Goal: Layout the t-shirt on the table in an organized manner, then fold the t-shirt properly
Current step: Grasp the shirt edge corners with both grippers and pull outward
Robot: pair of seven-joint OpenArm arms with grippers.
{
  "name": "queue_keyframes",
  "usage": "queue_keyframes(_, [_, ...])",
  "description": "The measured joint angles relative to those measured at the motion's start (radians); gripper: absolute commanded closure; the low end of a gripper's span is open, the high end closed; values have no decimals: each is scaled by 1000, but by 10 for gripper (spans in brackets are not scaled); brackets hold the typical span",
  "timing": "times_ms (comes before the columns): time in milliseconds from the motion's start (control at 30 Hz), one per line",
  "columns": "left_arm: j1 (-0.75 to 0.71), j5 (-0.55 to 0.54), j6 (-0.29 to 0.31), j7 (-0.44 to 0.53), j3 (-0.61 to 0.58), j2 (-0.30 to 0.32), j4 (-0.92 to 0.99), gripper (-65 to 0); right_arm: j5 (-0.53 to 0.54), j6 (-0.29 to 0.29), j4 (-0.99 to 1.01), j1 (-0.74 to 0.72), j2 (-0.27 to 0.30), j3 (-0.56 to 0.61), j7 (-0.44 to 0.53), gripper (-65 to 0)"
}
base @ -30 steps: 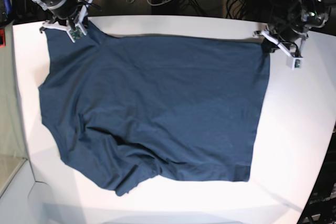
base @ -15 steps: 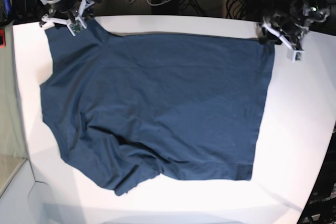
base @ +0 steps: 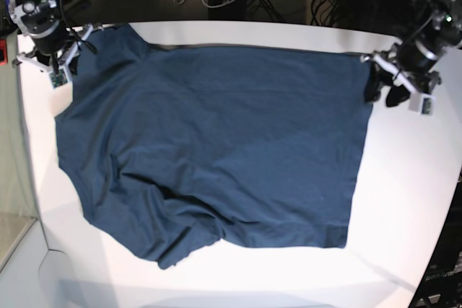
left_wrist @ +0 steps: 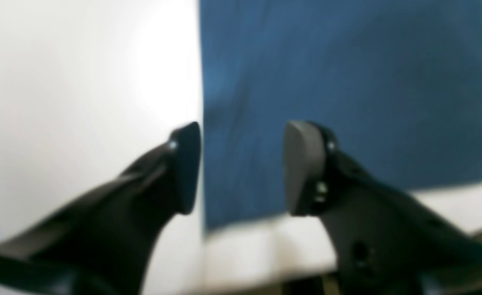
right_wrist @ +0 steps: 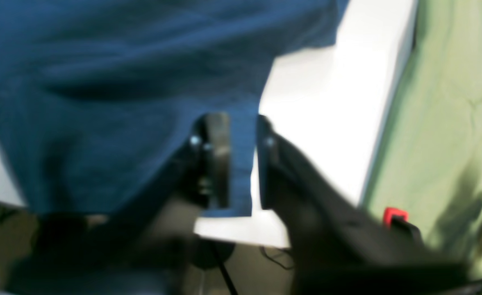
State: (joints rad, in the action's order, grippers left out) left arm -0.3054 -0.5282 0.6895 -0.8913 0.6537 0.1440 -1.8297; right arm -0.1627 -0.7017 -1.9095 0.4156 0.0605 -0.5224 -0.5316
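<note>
T-shirt (base: 216, 142) spread across the middle of the white table (base: 411, 200); far edge nearly straight and close to the table's far edge, near hem rumpled, with folds bunched toward the near left corner in base view. Left gripper (base: 382, 91) at the shirt's right edge in base view; in the wrist view (left_wrist: 241, 168) jaws parted about half way, one finger (left_wrist: 185, 168) over bare table, the other (left_wrist: 302, 168) over cloth, shirt edge running between them, nothing clamped. Right gripper (base: 66, 59) at the far left corner of the shirt; in the wrist view (right_wrist: 241, 162) jaws drawn close together with a narrow slot between, cloth edge showing in that slot. Grip on cloth not certain, picture blurred. Green surface (right_wrist: 442, 123) beyond the table edge.
</note>
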Motion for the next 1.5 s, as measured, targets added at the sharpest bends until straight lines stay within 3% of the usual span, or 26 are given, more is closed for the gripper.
queue_keyframes(100, [65, 10, 11, -49, -68, -40, 47, 0, 6, 0, 49, -34, -4, 0, 0, 0])
queue_keyframes(200, [113, 76, 10, -40, -116, -55, 138, -22, 4, -1, 117, -56, -6, 5, 1, 0])
queue_keyframes(333, [179, 235, 6, -42, -138, -75, 306, -1, -3, 0, 190, -89, -6, 0, -2, 0])
queue_keyframes(533, [220, 246, 15, 136, -134, -60, 462, -2, 2, 0, 215, -69, -5, 0, 10, 0])
queue_keyframes(633, [217, 232, 22, 172, -130, -58, 489, -2, 18, 4, 200, -4, -3, 16, 40, 0])
queue_keyframes(800, [201, 228, 22, 184, -129, -58, 483, -2, 15, 22, 133, 114, 4, 103, 60, 0])
queue_keyframes(933, [192, 227, 22, 166, -132, -58, 461, -2, -5, 10, 21, 209, -3, 173, -10, 0])
queue_keyframes(1033, [161, 229, 21, 166, -133, -59, 429, -2, 5, 0, -81, 250, -6, 199, 3, 0])
queue_keyframes(1300, [76, 266, 18, 121, -134, -58, 306, -2, -1, -1, -74, 154, 3, 130, -6, 0])
queue_keyframes(1500, [42, 270, 18, 110, -132, -21, 278, -2, 2, 0, -66, 27, 3, 116, 1, 0])
